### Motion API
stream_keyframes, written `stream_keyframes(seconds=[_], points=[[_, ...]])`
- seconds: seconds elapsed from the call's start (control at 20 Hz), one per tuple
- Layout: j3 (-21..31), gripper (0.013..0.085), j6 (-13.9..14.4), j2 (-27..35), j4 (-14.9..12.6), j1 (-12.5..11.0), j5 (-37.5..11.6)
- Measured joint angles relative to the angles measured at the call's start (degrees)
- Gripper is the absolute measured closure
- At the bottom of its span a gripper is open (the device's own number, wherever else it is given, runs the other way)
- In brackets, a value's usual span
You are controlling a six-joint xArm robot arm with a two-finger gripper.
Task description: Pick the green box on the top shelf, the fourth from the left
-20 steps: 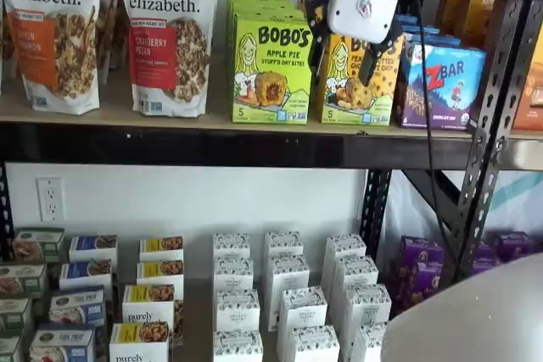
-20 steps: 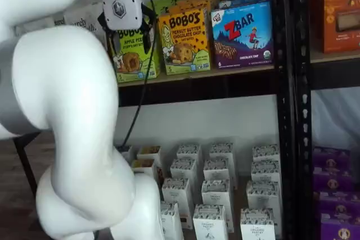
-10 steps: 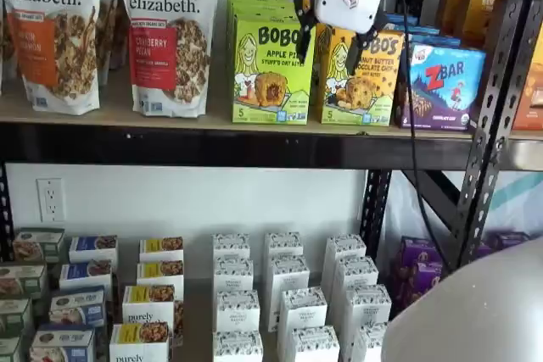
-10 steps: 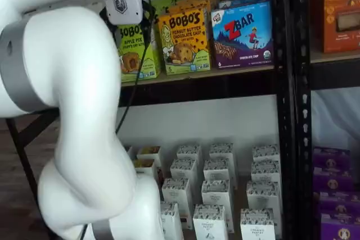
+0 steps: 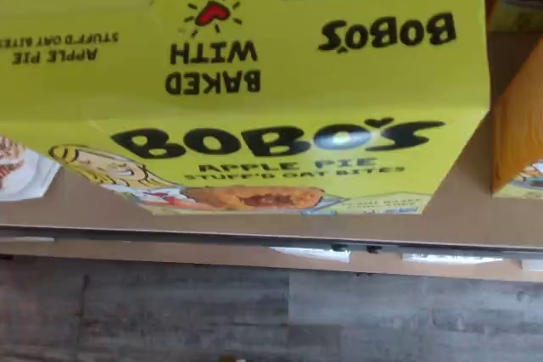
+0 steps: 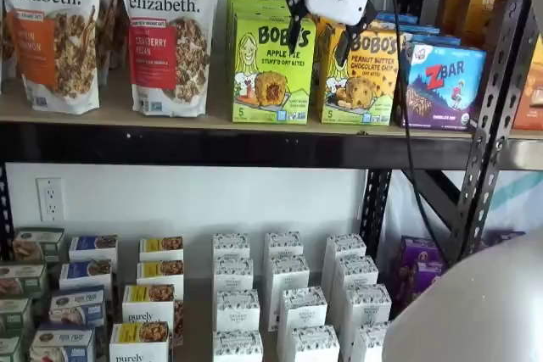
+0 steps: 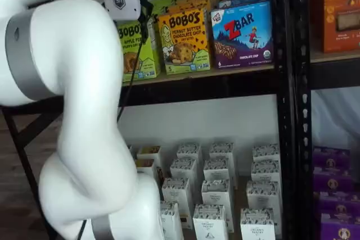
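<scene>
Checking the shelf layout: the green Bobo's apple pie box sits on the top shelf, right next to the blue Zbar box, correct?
Not quite. In a shelf view the green box is on the top shelf, but the yellow-orange Bobo's peanut butter box sits next to it; the Zbar box comes after that.

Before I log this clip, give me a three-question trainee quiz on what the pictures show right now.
1. True or false: the gripper is shut on the green box.
2. Which box stands on the top shelf right beside the green box, on the side away from the granola bags? A) blue bar box B) yellow-orange box C) white box
3. Which words sit under the heart on the green box's top panel in the wrist view?

Key: 1 false, its fingers stand apart in front of the box; 2 B; 3 "Baked with".
</scene>
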Motion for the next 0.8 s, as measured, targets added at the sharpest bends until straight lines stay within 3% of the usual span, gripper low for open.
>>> stream_keyframes(seconds=[0.45, 0.65, 0.8], points=[[-2.49, 0.0130, 2.57, 2.27, -3.50, 2.35, 1.54], [-1.85, 0.0130, 1.69, 1.91, -0.90, 1.67, -0.16], [-1.71, 0.0130, 1.88, 1.85, -1.22, 1.98, -0.98]])
